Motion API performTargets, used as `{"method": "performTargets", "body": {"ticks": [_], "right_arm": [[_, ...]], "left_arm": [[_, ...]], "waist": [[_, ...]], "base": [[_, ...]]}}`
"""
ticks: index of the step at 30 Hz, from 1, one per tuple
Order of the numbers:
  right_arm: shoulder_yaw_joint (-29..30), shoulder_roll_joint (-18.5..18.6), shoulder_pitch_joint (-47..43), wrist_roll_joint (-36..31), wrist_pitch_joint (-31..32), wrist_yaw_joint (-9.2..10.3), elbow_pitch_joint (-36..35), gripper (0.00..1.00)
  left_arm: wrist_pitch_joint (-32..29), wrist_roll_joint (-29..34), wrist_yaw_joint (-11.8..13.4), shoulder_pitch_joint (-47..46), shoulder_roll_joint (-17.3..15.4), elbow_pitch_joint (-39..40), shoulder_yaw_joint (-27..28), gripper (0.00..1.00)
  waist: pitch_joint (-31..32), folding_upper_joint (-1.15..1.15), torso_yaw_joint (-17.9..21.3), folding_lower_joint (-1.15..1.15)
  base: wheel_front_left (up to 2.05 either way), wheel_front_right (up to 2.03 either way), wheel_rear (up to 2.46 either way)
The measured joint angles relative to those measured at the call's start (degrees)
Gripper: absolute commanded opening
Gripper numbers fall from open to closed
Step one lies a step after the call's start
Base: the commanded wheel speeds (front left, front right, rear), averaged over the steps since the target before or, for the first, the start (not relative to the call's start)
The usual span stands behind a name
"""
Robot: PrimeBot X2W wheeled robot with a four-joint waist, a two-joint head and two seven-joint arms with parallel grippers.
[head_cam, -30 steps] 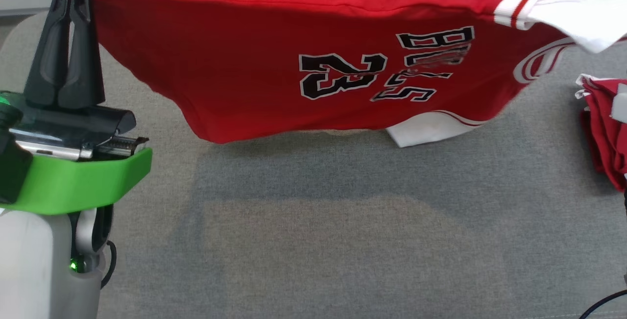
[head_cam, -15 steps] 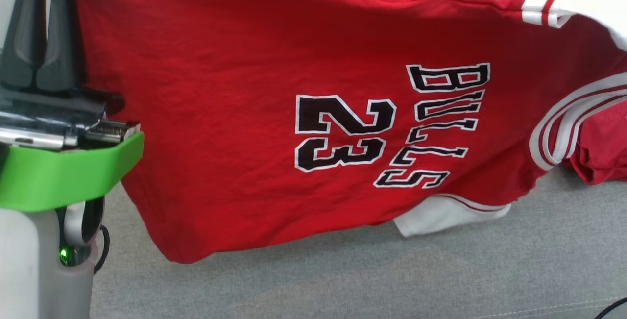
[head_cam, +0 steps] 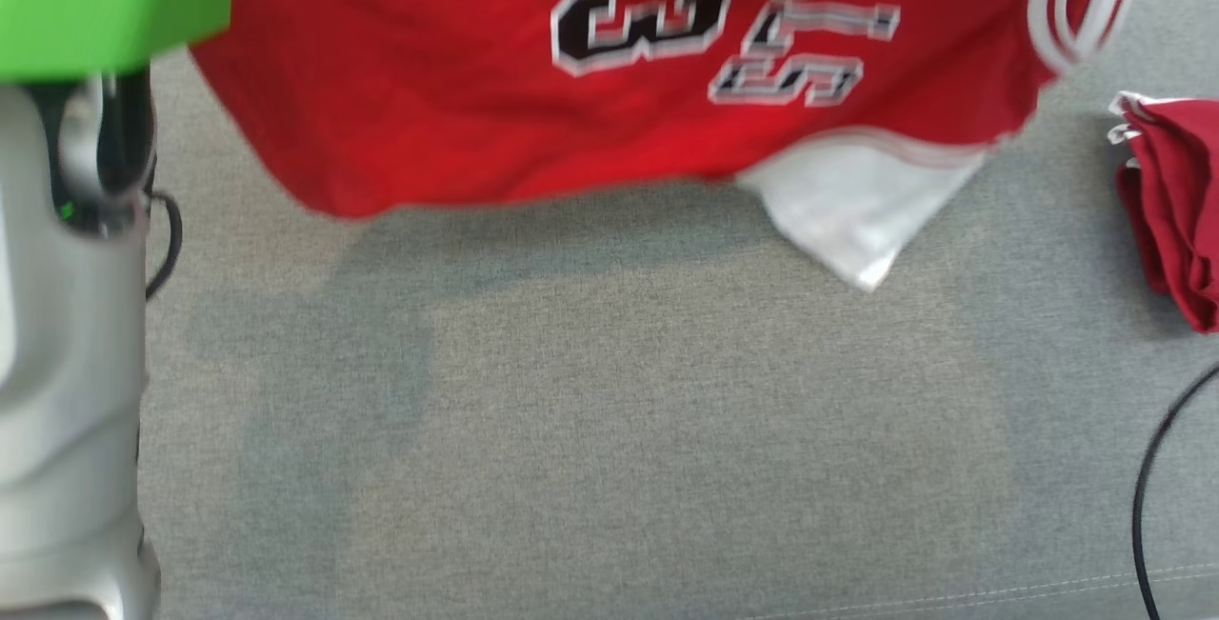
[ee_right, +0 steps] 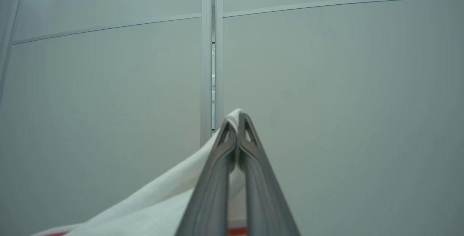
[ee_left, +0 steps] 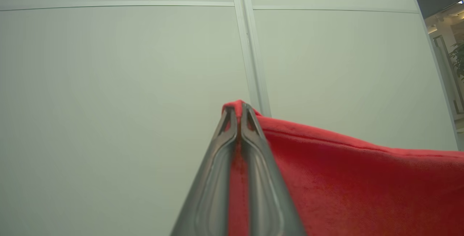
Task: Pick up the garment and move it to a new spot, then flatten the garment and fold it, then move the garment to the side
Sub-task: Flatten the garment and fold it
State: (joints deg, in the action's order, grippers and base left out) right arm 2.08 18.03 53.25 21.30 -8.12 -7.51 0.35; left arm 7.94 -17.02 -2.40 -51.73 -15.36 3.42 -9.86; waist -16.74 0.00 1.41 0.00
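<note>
The garment (head_cam: pixel 429 106) hangs between our two pincers above the bench (head_cam: pixel 609 430)

Our left pincer (ee_left: pixel 237 110) is clamped on a red hem corner, our right pincer (ee_right: pixel 237 120) on a white edge. To lay it flat, we judge it best to lower both ends level and taut, lower edge touching first, clear of the red cloth (head_cam: pixel 1176 210) at the right.

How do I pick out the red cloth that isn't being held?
Take the grey fabric surface and follow it to the head view's right edge. A crumpled dark red cloth bundle lies there, white trim at its top. Unlike the bright red jersey with black lettering hanging above, it shows no print.
</note>
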Motion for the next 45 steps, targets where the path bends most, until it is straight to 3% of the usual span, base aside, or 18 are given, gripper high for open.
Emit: {"method": "performTargets", "body": {"ticks": [4,12,16,21,29,36,45], "right_arm": [[-3.5,-0.1,11.0,0.4,-3.0,0.0,10.6,0.0],[-5.8,-4.4,27.7,2.9,-6.7,0.01,31.4,0.0],[-5.4,-6.7,28.5,3.8,-6.9,0.01,40.0,0.0],[-6.6,-8.3,24.9,4.2,-6.9,0.01,44.4,0.0],[-9.2,-7.7,8.8,11.1,-6.9,0.01,40.5,0.0],[-10.6,-7.9,-13.2,18.4,-6.9,0.02,30.0,0.0],[-9.8,-8.8,-39.9,21.9,-7.0,0.01,14.9,0.0]], "left_arm": [[3.0,-0.5,-1.7,-9.0,1.3,-10.6,-0.9,0.0],[6.3,-1.7,-3.1,-22.3,3.1,-31.8,-0.1,0.0],[6.6,-4.6,-3.7,-24.1,4.8,-42.4,0.6,0.0],[6.2,-9.2,-4.7,-23.3,6.6,-54.1,1.3,0.0],[6.8,-14.8,-4.9,-13.1,8.4,-58.2,0.8,0.0],[6.8,-16.3,-5.0,3.8,7.9,-49.2,2.1,0.0],[6.9,-14.1,-4.0,27.5,6.5,-35.4,2.3,0.0]], "waist": [[-2.3,0.0,-0.6,0.0],[-5.5,0.0,-1.5,0.0],[-6.4,0.0,-1.5,0.0],[-7.5,0.0,-1.2,0.0],[-8.3,0.0,-1.5,0.0],[-6.1,0.0,-1.6,0.0],[-0.9,0.0,-0.7,0.0]], "base": [[0.0,0.0,0.0],[0.0,0.0,0.0],[0.0,0.0,0.0],[0.0,0.0,0.0],[0.0,0.0,0.0],[0.0,0.0,0.0],[0.0,0.0,0.0]]}}
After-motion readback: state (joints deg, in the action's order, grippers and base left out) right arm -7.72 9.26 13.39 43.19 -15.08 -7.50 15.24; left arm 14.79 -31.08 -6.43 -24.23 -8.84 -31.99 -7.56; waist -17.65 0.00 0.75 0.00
